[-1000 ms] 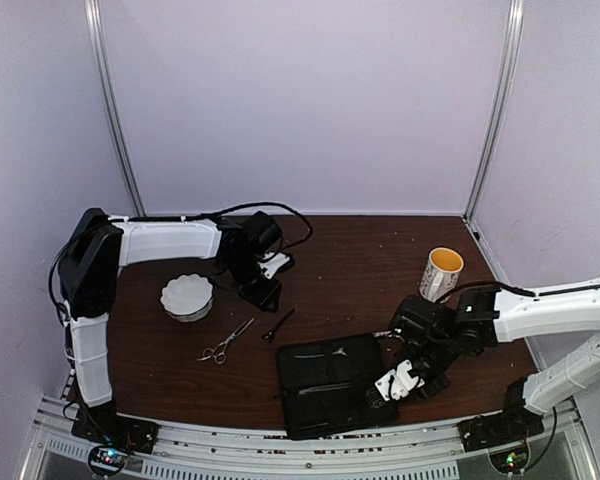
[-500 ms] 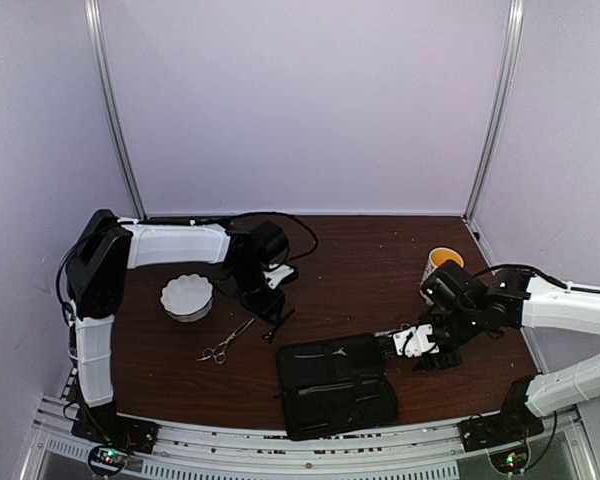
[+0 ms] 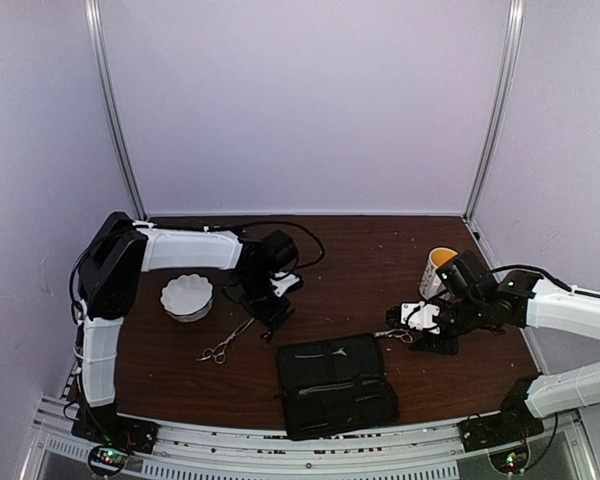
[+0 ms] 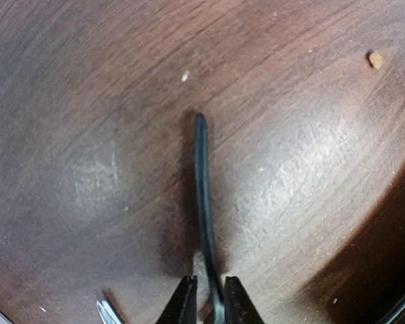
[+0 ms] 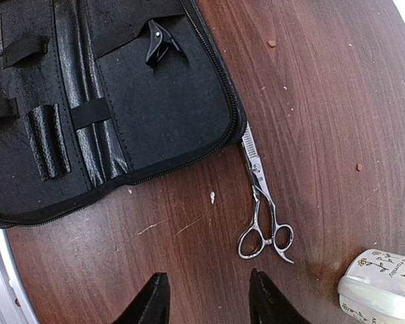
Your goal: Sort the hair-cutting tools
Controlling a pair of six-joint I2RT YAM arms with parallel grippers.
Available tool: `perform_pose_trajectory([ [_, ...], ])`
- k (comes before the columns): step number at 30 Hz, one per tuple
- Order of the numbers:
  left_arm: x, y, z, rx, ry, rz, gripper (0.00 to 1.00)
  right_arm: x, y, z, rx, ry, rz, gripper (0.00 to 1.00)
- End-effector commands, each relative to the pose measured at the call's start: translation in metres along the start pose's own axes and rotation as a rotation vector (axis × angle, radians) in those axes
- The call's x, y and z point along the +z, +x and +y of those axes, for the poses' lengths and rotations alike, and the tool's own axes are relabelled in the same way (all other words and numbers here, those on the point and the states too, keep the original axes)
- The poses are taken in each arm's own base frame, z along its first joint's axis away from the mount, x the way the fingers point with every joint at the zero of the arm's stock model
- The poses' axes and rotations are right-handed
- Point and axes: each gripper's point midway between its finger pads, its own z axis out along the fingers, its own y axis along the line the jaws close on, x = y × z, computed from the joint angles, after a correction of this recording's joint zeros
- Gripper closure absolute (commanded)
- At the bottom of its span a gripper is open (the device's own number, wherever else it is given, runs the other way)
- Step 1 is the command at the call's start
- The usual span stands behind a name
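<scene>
Hanging low over the table (image 3: pixel 350 255) in the overhead view, left gripper (image 3: pixel 271 312) sits right of the white bowl (image 3: pixel 187 297), first scissors (image 3: pixel 225 343) lying nearby; right gripper (image 3: pixel 427 338) is beside the mug (image 3: pixel 441 271), second scissors (image 3: pixel 392 335) at its left, open black case (image 3: pixel 335 385) at front. Left wrist view: fingertips (image 4: pixel 185 304) drawn narrow either side of the slender black piece (image 4: pixel 202 189), which lies flat; an actual pinch cannot be told. Right wrist view: fingers (image 5: pixel 152 300) apart, empty; second scissors (image 5: pixel 263 202) flat, blade tip at the case's zip edge, black clip (image 5: pixel 158 42) inside the case.
</scene>
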Motion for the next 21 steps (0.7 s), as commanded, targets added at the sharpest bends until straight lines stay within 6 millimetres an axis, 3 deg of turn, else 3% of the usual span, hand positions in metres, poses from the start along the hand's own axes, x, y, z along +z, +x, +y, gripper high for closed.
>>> perform_pose_trajectory([
  [1, 0.004, -0.003, -0.001, 0.003, -0.012, 0.010, 0.86, 0.002, -0.003, -0.005, 0.028, 0.021, -0.025, 0.59],
  [7, 0.009, -0.002, 0.000, 0.010, -0.016, 0.018, 0.98, 0.004, -0.002, -0.004, 0.032, 0.015, -0.023, 0.59],
  [10, 0.001, -0.004, 0.003, 0.023, -0.040, 0.000, 1.00, 0.004, -0.003, -0.004, 0.034, 0.013, -0.023, 0.59],
  [13, -0.024, -0.005, 0.007, 0.052, -0.075, -0.041, 1.00, 0.003, -0.004, -0.003, 0.035, 0.006, -0.027, 0.59],
  [18, -0.087, 0.007, 0.021, 0.099, -0.185, -0.108, 1.00, 0.003, -0.006, -0.004, 0.047, 0.003, -0.030, 0.59],
  [21, -0.117, 0.018, 0.004, 0.172, -0.173, -0.141, 1.00, 0.001, -0.014, -0.009, 0.080, 0.006, -0.048, 0.59],
])
